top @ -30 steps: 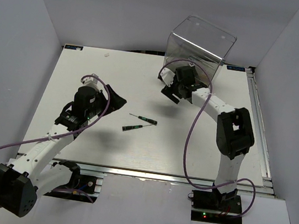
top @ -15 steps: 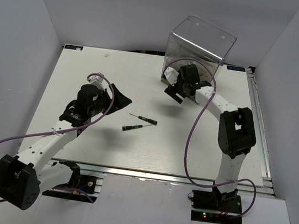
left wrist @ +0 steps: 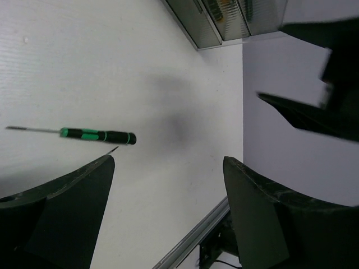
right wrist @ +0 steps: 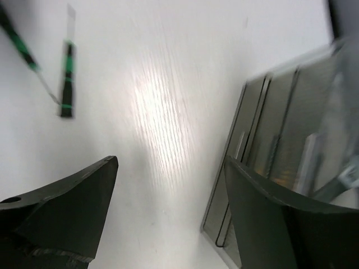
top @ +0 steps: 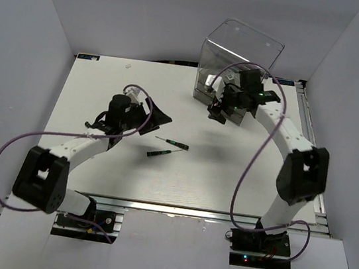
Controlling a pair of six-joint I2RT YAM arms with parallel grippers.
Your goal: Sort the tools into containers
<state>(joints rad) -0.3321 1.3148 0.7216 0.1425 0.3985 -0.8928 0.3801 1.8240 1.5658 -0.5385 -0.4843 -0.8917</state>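
Observation:
Two thin black-green screwdrivers (top: 171, 144) (top: 161, 153) lie side by side mid-table. One shows in the left wrist view (left wrist: 96, 134), and both show blurred in the right wrist view (right wrist: 67, 78) (right wrist: 19, 37). The smoky transparent drawer cabinet (top: 240, 56) stands at the back right, with its drawer fronts in the right wrist view (right wrist: 286, 145). My left gripper (top: 159, 114) (left wrist: 168, 162) is open and empty, just left of and above the screwdrivers. My right gripper (top: 217, 111) (right wrist: 171, 161) is open and empty, at the cabinet's lower front. Dim shapes lie inside the drawers. Pliers, cutters and wrench are not clearly seen.
Purple cables (top: 2, 156) (top: 240, 176) loop from both arms. White walls enclose the table on the left, back and right. A metal rail (top: 189, 211) runs along the near edge. The right arm's black parts (left wrist: 320, 95) show in the left wrist view.
My left arm has swung right, bringing its gripper closer to the screwdrivers. My right arm has shifted right and turned, with its gripper staying at the cabinet front. The screwdrivers have not moved.

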